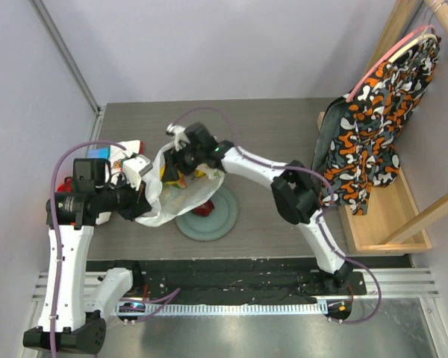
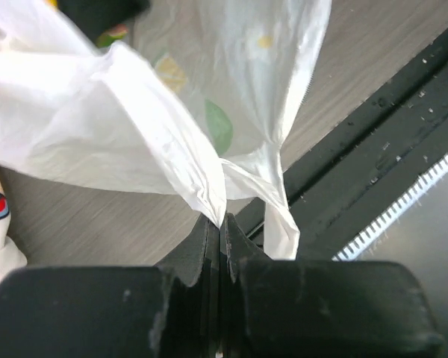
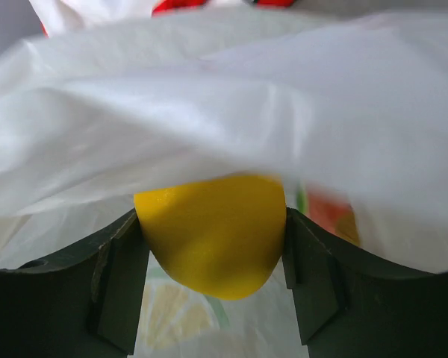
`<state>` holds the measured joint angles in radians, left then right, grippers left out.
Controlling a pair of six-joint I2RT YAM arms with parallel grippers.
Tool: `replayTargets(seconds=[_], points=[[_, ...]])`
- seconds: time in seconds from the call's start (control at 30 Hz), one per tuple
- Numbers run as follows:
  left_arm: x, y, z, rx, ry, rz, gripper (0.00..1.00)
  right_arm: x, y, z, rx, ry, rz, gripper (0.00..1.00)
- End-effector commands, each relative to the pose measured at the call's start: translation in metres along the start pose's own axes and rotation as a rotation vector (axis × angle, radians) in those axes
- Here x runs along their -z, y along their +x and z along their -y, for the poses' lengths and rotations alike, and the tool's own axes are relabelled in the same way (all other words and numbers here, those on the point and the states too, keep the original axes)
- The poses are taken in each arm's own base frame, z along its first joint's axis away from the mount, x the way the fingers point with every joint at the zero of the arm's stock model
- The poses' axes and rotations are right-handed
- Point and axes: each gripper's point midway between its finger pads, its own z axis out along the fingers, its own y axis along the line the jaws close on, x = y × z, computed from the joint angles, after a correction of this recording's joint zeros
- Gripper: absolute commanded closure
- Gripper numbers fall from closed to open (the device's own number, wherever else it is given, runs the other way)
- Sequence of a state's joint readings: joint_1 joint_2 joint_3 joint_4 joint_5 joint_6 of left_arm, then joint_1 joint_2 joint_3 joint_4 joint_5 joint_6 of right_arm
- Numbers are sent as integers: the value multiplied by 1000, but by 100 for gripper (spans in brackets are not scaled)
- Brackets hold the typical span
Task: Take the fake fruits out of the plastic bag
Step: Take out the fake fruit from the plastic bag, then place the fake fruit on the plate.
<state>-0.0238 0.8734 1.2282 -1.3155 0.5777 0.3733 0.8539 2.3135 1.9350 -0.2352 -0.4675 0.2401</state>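
Note:
The plastic bag (image 1: 181,195) lies crumpled on the table and partly over a grey-green plate (image 1: 218,221). My left gripper (image 1: 140,197) is shut on the bag's edge (image 2: 209,186), holding it pinched at the jaw tips (image 2: 222,224). My right gripper (image 1: 182,165) reaches into the bag's mouth. In the right wrist view a yellow fake fruit (image 3: 213,246) sits between its fingers (image 3: 119,276), touching both, under a fold of bag (image 3: 209,112). A green piece (image 2: 219,127) shows through the bag. A dark red fruit (image 1: 203,209) lies on the plate.
A colourful white cloth (image 1: 123,153) lies left of the bag. A patterned orange, black and white garment (image 1: 373,119) hangs on a wooden rack (image 1: 388,216) at the right. A black rail (image 1: 231,272) runs along the near edge.

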Motion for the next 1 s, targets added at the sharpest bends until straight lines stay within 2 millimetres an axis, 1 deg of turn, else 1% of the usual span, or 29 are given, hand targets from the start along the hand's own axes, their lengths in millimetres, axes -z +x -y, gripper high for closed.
replayTargets(seconds=[0.0, 0.03, 0.07, 0.1, 0.17, 0.2, 0.23, 0.27, 0.3, 0.33, 0.37, 0.4, 0.43, 0.47, 0.5, 0.53, 0.57, 0.6, 0.63, 0.67, 0.7, 0.73, 0.8, 0.83, 0.87, 0.9, 0.93, 0.97], points=[[-7, -27, -27, 9, -111, 113, 100, 80, -52, -29, 78, -91, 74, 68], [-8, -29, -29, 27, -116, 126, 100, 89, -52, -32, 92, -113, 71, 67], [-9, -32, -31, 36, -120, 137, 100, 96, -47, -40, 93, -164, 52, 67], [-10, -37, -36, 38, -135, 151, 100, 111, -50, -43, 96, -171, 56, 67], [-12, -42, -43, 43, -151, 153, 100, 126, -46, -44, 109, -176, 43, 68], [-13, -49, -48, 35, -170, 174, 100, 144, -52, -47, 122, -181, 58, 68], [-15, -53, -57, 48, -197, 172, 100, 154, -54, -46, 156, -176, 65, 68], [-17, -56, -62, 74, -213, 178, 100, 164, -48, -46, 172, -172, 43, 67], [-15, -67, -67, 74, -230, 203, 100, 185, -53, -51, 228, -169, 56, 68], [-21, -71, -77, 101, -241, 184, 100, 197, -50, -53, 275, -159, 44, 68], [-23, -76, -80, 134, -245, 189, 100, 208, -29, -49, 381, -151, -23, 68], [-21, -89, -84, 138, -251, 213, 100, 217, -19, -47, 433, -132, -55, 68], [-24, -95, -88, 154, -250, 216, 100, 237, -15, -53, 523, -118, -58, 68], [-33, -98, -93, 193, -236, 200, 100, 242, 17, -45, 588, -128, -146, 68], [-29, -113, -97, 186, -243, 235, 100, 250, 30, -44, 631, -123, -177, 68], [-30, -119, -100, 201, -244, 246, 100, 261, 38, -45, 673, -110, -192, 68], [-36, -124, -109, 220, -254, 239, 100, 263, 62, -38, 690, -119, -248, 68], [-35, -132, -112, 243, -259, 257, 100, 264, 71, -34, 690, -109, -265, 68], [-31, -144, -114, 235, -264, 279, 100, 265, 78, -30, 686, -93, -281, 68], [-34, -147, -120, 242, -274, 275, 100, 264, 87, -29, 671, -99, -296, 68], [-34, -151, -124, 253, -282, 278, 100, 263, 91, -29, 640, -99, -305, 68], [-28, -162, -124, 242, -286, 301, 100, 260, 93, -27, 610, -97, -305, 67], [-30, -167, -126, 244, -275, 301, 100, 251, 106, -21, 521, -99, -345, 67], [-26, -173, -125, 238, -274, 317, 100, 244, 104, -17, 500, -88, -333, 68], [-26, -175, -124, 236, -270, 320, 100, 235, 111, -2, 463, -41, -359, 68], [-24, -176, -122, 233, -263, 323, 100, 229, 110, 7, 426, 2, -353, 69], [-23, -175, -119, 216, -255, 321, 100, 219, 100, 16, 386, 46, -311, 69], [-23, -170, -116, 212, -248, 307, 100, 214, 95, 29, 364, 103, -304, 69]])
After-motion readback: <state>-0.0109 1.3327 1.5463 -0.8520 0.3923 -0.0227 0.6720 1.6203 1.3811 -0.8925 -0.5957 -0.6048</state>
